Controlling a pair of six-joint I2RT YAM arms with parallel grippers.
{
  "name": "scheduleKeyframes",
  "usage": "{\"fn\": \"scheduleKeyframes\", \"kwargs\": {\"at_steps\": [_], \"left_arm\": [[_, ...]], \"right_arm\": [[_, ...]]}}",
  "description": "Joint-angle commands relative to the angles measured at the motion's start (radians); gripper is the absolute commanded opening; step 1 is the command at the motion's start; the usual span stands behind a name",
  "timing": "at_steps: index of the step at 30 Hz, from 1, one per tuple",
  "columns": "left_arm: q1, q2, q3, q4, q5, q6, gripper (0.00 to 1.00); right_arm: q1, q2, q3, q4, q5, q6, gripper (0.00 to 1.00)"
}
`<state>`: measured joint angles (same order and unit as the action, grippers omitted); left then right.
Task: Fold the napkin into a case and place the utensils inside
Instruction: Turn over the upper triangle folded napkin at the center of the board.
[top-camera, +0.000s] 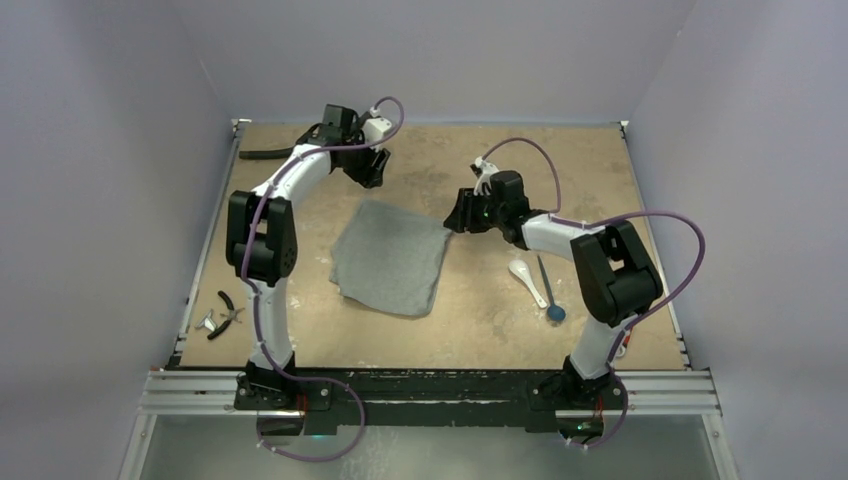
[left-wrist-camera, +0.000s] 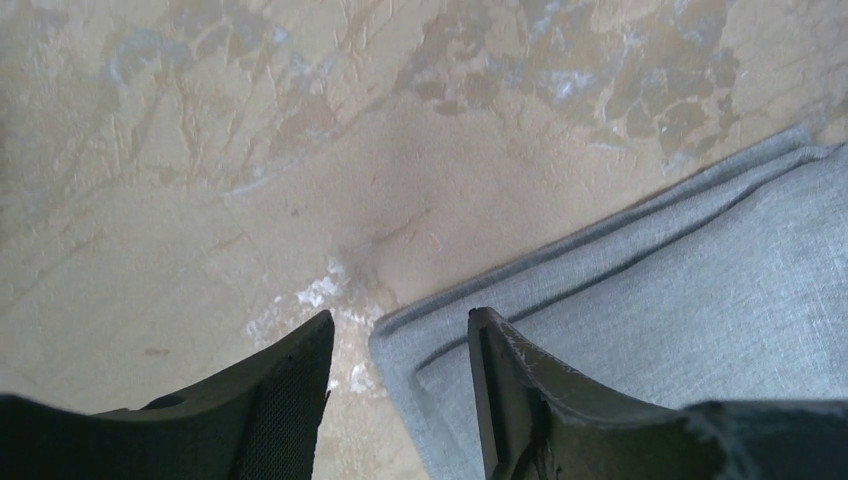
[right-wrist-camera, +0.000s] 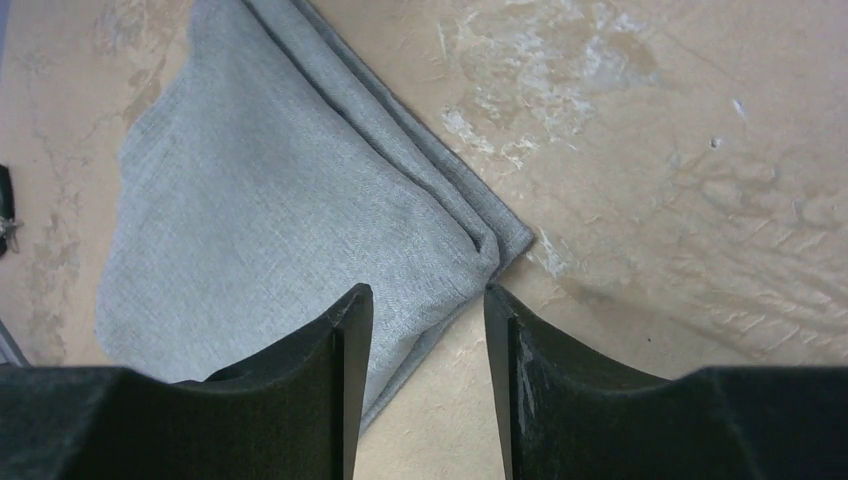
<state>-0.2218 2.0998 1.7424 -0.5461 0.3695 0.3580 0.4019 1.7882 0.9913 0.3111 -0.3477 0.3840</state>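
The grey napkin (top-camera: 392, 258) lies folded flat in the middle of the table, layered edges showing at its far corners. My left gripper (top-camera: 372, 170) hovers over its far left corner, jaws open (left-wrist-camera: 400, 318), the cloth (left-wrist-camera: 680, 300) lying beneath the right finger, not pinched. My right gripper (top-camera: 458, 215) sits at the far right corner, also open (right-wrist-camera: 428, 292), with the napkin (right-wrist-camera: 280, 200) corner below and just ahead of the fingertips. The utensils lie to the right: a white spoon (top-camera: 526, 278) and a thin dark stick with a blue end (top-camera: 548, 290).
A black-handled tool (top-camera: 225, 315) lies near the table's left edge. A black hose (top-camera: 265, 154) lies at the far left corner. The table's surface is worn tan with pale scuffs (left-wrist-camera: 320, 290). Walls close in on three sides.
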Motion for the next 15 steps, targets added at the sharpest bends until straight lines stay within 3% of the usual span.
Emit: {"fn": "scheduleKeyframes", "kwargs": {"at_steps": [1, 10, 15], "left_arm": [[-0.025, 0.064, 0.076, 0.009, 0.055, -0.036, 0.51], [-0.063, 0.087, 0.062, 0.017, 0.142, -0.011, 0.49], [-0.095, 0.099, 0.057, 0.066, 0.143, -0.031, 0.48]], "right_arm": [[0.009, -0.004, -0.009, 0.040, 0.004, 0.069, 0.46], [0.011, 0.081, 0.054, 0.022, 0.011, 0.073, 0.33], [0.015, 0.043, 0.042, 0.005, 0.067, 0.058, 0.42]]}}
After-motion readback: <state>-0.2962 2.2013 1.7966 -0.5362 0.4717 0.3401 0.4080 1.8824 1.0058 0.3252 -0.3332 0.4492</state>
